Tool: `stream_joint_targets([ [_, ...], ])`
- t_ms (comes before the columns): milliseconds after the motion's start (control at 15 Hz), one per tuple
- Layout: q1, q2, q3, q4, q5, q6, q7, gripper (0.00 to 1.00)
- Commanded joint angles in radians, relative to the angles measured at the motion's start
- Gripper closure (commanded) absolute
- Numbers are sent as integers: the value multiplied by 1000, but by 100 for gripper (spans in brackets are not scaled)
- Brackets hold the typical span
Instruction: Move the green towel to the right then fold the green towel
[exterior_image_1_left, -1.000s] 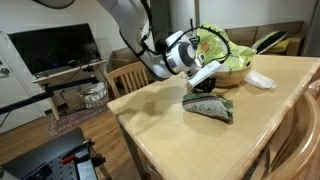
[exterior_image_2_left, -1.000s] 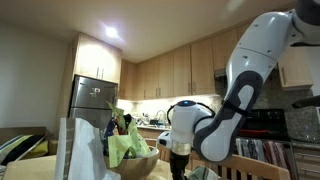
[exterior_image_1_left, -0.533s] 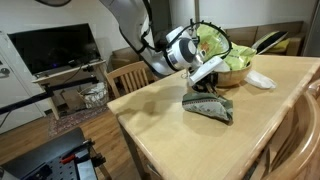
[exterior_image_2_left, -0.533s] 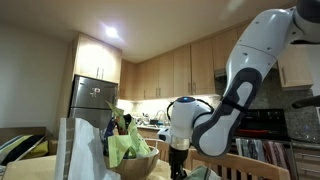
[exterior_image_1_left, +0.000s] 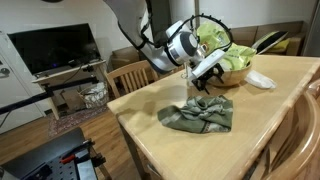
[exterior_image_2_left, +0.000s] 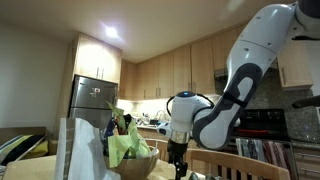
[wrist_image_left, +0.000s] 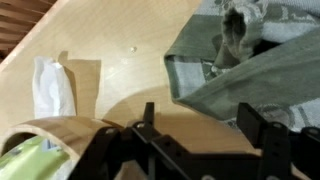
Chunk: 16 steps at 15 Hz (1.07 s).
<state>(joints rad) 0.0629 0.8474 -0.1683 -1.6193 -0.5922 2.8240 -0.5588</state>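
Observation:
The green towel (exterior_image_1_left: 198, 116) lies crumpled and partly spread on the wooden table (exterior_image_1_left: 160, 140), loose from the gripper. In the wrist view the green towel (wrist_image_left: 250, 50) shows its pale patterned panel and darker border, bunched at the top right. My gripper (exterior_image_1_left: 207, 78) hangs just above the towel's far edge, open, with nothing between its fingers. In the wrist view the gripper (wrist_image_left: 200, 120) has both black fingers spread wide over bare wood, the towel just beyond them. In an exterior view the gripper (exterior_image_2_left: 178, 160) points down behind the bowl.
A wooden bowl (exterior_image_1_left: 225, 72) with green crinkly bags stands right behind the gripper; its rim (wrist_image_left: 50, 130) fills the wrist view's lower left. A white folded napkin (exterior_image_1_left: 258, 81) lies beside it. A wooden chair (exterior_image_1_left: 130, 75) stands at the table's far edge.
The jaws went from shut on the towel to open. The towel dropped and spread out flatter toward the table's near edge, and the gripper rose slightly.

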Motion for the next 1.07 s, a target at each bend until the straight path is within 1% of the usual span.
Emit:
stream_joint_targets([
  [0,16,-41,-16,-29,-44,-34,41,0],
  [133,9,-42,-9,-31,-51,-39,37,0],
  [267,-9,-53,16,-48,-45,-51,7,0],
  [333,-27,-63,42,-67,-38,-57,-25,0],
  [467,-81,-98,115,-135,-23,-57,-124,0],
  [533,-125,-122,167,-183,-10,-51,-204,0],
  [667,-181,-159,226,-254,5,-59,-330,0],
  [1000,-230,-235,249,-347,55,-99,-488,0],
])
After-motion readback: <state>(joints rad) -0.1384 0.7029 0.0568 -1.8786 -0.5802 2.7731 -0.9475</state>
